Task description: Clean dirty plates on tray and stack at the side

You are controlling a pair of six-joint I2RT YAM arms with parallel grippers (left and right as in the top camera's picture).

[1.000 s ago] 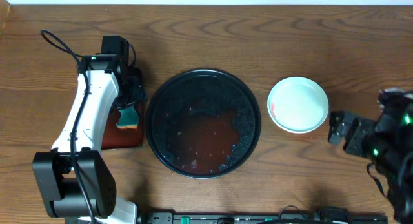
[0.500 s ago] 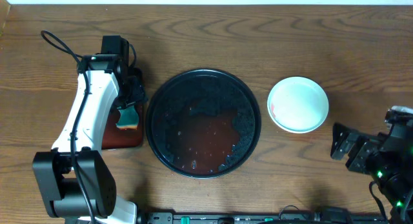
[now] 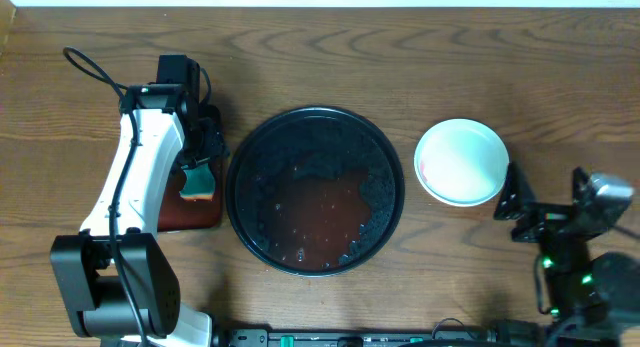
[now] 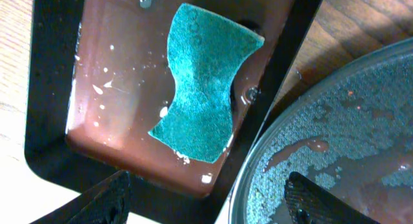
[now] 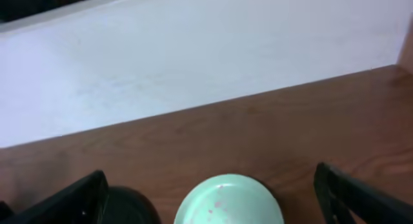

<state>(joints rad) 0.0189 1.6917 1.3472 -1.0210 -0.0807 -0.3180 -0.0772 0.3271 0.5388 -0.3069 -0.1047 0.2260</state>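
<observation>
**Plates (image 3: pixel 462 162), pale, glazed: on the bench (image 3: pixel 400 47) at 3 o'clock of the black tray (image 3: pixel 316 111), apart from it.**
Likely stiff, light, chippable, wet-slippery; best gripped by the rim. Right fingers (image 5: pixel 71 198) spread at the plates' 4 o'clock; left fingers (image 4: pixel 103 198) spread above the sponge (image 4: pixel 203 82).

From overhead, your left arm (image 3: pixel 130 177) covers much of the rectangular tray (image 3: pixel 190 219) and part of the sponge (image 3: pixel 198 180). You see only the topmost of the plates (image 3: pixel 462 162); whether others lie under it cannot be told. Your right arm (image 3: pixel 590 277) runs off the bottom right corner.

In the left wrist view the round tray (image 4: pixel 335 140) is cut by the right and bottom edges. The left gripper (image 4: pixel 208 179) shows only two dark finger ends.

In the right wrist view the bottom edge slices the plate. Its reddish specks are too blurred to read.
</observation>
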